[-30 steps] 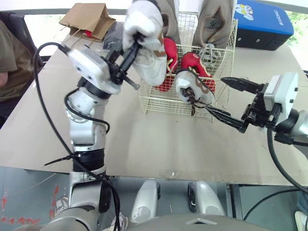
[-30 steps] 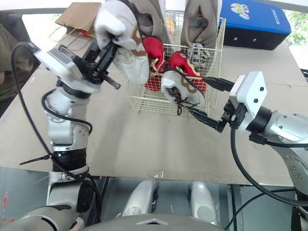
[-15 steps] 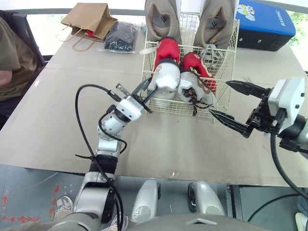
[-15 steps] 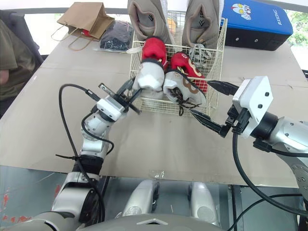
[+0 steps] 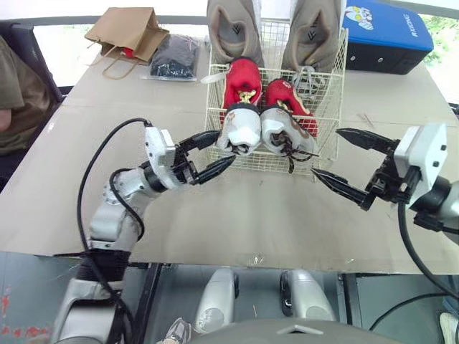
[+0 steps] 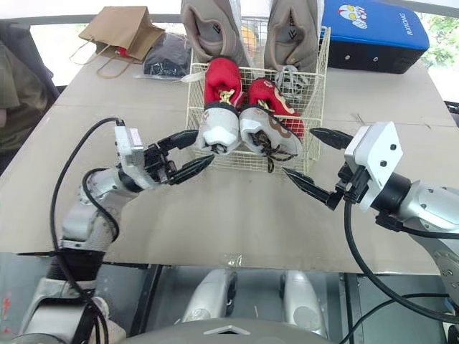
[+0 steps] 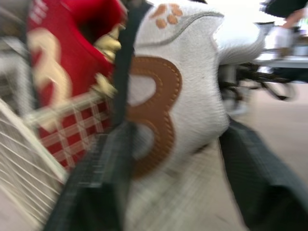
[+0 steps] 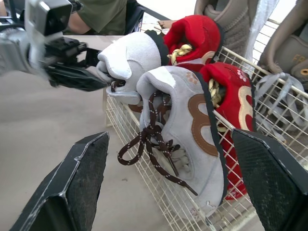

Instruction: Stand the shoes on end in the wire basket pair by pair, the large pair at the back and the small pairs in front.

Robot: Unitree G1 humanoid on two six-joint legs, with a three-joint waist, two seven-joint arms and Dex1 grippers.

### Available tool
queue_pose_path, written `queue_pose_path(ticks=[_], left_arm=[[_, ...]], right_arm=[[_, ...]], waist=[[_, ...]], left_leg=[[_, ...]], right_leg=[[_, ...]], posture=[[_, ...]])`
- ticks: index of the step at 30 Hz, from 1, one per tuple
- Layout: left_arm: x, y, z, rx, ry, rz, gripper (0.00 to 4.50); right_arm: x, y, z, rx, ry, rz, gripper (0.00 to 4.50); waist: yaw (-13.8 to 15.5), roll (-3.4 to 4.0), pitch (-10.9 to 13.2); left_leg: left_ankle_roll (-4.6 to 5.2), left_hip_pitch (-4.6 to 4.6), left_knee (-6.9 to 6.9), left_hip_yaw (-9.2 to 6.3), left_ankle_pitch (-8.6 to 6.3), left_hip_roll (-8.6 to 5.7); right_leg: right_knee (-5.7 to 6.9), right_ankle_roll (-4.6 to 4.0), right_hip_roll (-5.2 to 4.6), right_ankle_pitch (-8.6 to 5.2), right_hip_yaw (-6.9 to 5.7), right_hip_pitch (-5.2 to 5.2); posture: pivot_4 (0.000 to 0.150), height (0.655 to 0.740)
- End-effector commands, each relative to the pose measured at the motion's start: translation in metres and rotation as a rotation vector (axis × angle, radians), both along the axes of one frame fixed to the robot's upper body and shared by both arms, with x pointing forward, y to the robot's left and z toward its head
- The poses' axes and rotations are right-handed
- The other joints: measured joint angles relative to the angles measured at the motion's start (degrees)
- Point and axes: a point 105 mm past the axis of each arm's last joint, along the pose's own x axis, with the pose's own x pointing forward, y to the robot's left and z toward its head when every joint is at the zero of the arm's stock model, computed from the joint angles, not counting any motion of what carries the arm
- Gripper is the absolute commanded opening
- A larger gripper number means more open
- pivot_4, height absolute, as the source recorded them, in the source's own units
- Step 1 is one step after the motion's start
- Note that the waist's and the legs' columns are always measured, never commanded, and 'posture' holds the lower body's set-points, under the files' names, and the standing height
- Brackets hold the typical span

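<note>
The desk (image 5: 237, 215) carried the basket (image 5: 326, 107) toward its far side. In the basket the large pair (image 5: 233, 32) stood on end at the back, the red pair (image 5: 244, 75) in front of it, and the white pair (image 5: 283, 132) foremost, heels tipped out over the front rim. By that layout the task looked nearly done.

The left tool (image 5: 225, 147) was released, its fingers spread either side of the left white shoe (image 5: 240, 129) at the heel. Whether a finger touched the shoe could not be told. The right tool (image 5: 325, 152) was spread wide and grasped nothing, just beside the basket's front right corner.

The likeliest trouble was the white pair. It leaned forward, so a finger dragging on the heel as the left tool pulled away could tip that shoe out onto the desk. The dark laces (image 5: 290, 159) hung outside the wire near the right tool's lower finger, and a snag there could pull the other shoe over. A push on the light basket might also slide it.

Bare desk lay open in front of the basket, running to the near edge, so both tools had room to back straight out. A blue case (image 5: 387, 36) sat near the basket's back right corner, and a paper bag (image 5: 129, 29) lay well apart at the back left.
</note>
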Motion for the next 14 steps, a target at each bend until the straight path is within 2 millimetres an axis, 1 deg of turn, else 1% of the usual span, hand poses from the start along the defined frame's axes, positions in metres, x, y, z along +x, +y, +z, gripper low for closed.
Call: queue_pose_path(ticks=[1,4,6,8,10,12,13,14], left_arm=[[-0.012,0.010,0.016,-0.022,0.137,-0.015,4.47],[-0.025,0.014,0.013,0.040,0.214,-0.041,4.47],[-0.034,0.020,0.008,0.090,0.261,-0.047,4.47],[-0.041,0.038,-0.006,0.163,0.297,-0.005,4.47],[-0.044,0.056,-0.020,0.197,0.350,0.050,4.47],[-0.045,0.065,-0.033,0.237,0.375,0.090,4.47],[-0.045,0.067,-0.036,0.219,0.400,0.096,4.47],[-0.044,0.070,-0.042,0.257,0.393,0.110,4.47]], right_arm=[[-0.005,-0.010,0.004,-0.017,-0.028,-0.031,3.93],[-0.011,-0.026,-0.008,-0.034,0.030,-0.077,3.93],[-0.018,-0.042,-0.019,-0.053,0.083,-0.124,3.93],[-0.032,-0.064,-0.032,-0.085,0.144,-0.186,3.93],[-0.041,-0.083,-0.039,-0.088,0.172,-0.246,3.93],[-0.047,-0.095,-0.047,-0.094,0.200,-0.271,3.93],[-0.049,-0.100,-0.052,-0.113,0.214,-0.281,3.93],[-0.050,-0.104,-0.057,-0.129,0.225,-0.287,3.93]], waist=[[0.14,0.07,0.03],[0.32,0.07,0.04],[0.37,0.07,0.04],[0.35,0.08,0.04],[0.35,0.11,0.05],[0.30,0.14,0.02],[0.27,0.13,0.02],[0.27,0.13,0.02]], left_leg=[[0.00,0.01,0.00,0.01,0.00,0.00],[0.00,0.00,0.00,0.00,0.00,-0.01],[0.00,-0.02,0.00,-0.01,0.00,-0.02],[0.00,-0.04,-0.05,0.00,0.00,-0.01],[0.00,0.00,-0.18,0.03,0.00,-0.01],[0.00,0.07,-0.22,0.09,0.00,0.01],[0.00,0.24,-0.26,0.19,-0.01,0.02],[0.00,0.35,-0.31,0.27,-0.01,0.03]], right_leg=[[0.00,0.00,0.00,0.00,0.01,0.00],[0.01,0.00,0.00,-0.01,-0.01,0.00],[-0.02,0.00,-0.01,-0.01,-0.01,0.00],[-0.05,-0.01,-0.01,-0.02,0.00,-0.02],[-0.08,-0.03,-0.01,-0.03,0.00,-0.03],[-0.08,-0.03,0.00,-0.03,0.04,-0.02],[-0.09,-0.23,0.00,-0.16,0.11,0.12],[-0.11,-0.24,-0.01,-0.19,0.18,0.18]], posture=[[0.150,0.7400],[0.150,0.7400],[0.150,0.7400],[0.150,0.7400],[0.150,0.7400],[0.150,0.7400],[0.150,0.7400],[0.150,0.7400]])
